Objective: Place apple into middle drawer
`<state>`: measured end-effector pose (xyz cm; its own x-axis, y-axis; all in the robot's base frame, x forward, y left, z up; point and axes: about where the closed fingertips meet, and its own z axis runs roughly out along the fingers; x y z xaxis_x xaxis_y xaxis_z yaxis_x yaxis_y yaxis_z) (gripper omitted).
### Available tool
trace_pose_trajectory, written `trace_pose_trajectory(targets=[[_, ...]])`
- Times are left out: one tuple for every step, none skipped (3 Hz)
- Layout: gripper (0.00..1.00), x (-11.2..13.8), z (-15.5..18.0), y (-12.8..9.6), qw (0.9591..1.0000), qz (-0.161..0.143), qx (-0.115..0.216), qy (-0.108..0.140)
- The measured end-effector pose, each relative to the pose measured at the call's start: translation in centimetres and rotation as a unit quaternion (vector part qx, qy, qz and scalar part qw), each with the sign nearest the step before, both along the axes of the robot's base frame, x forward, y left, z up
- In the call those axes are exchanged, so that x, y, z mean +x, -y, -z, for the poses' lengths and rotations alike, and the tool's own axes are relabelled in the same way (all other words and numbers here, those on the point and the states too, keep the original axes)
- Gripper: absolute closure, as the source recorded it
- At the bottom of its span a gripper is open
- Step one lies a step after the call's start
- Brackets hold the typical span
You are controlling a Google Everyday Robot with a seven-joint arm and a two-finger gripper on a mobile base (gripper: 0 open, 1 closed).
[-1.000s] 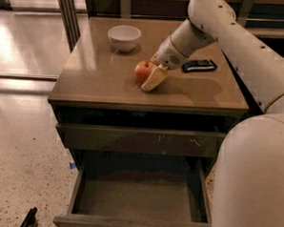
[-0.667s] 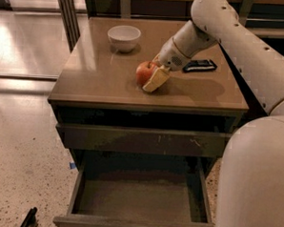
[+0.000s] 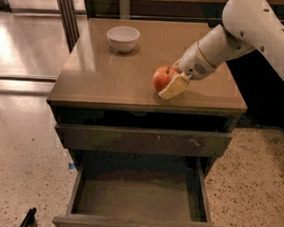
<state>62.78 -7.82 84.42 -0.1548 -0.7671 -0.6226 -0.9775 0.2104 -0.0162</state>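
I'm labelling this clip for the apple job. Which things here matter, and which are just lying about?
Job: apple; hand, gripping the apple just above the cabinet top; open middle drawer, empty.
Lying about: white bowl at the back; scratched drawer above the open one; black object, lower left.

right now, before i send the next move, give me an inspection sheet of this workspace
surface: brown cabinet top, flat and glossy
job's things: apple held just above the top near the front edge, right of centre; open drawer pulled out below, floor bare
clutter: white bowl upright at the back left of the top, apart from the apple
grippers: gripper against the apple's right side, arm reaching in from the right
cables: nothing seen
surroundings: closed drawer above the open one; speckled floor; small dark object on the floor at lower left
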Motion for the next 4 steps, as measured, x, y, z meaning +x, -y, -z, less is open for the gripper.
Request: trace_pose_trajectory(targets=[[1.00,-5.1,-1.4,2.2,0.9986,0.050,0.016,0.006],[1.00,-10.0,-1.3,4.3,0.9932,0.114,0.023,0.008],[1.00,-11.7,1.3,5.1,0.9928,0.119,0.011,-0.014],[1.00,-11.7,1.2,4.9,0.9930,0.117,0.011,-0.014]])
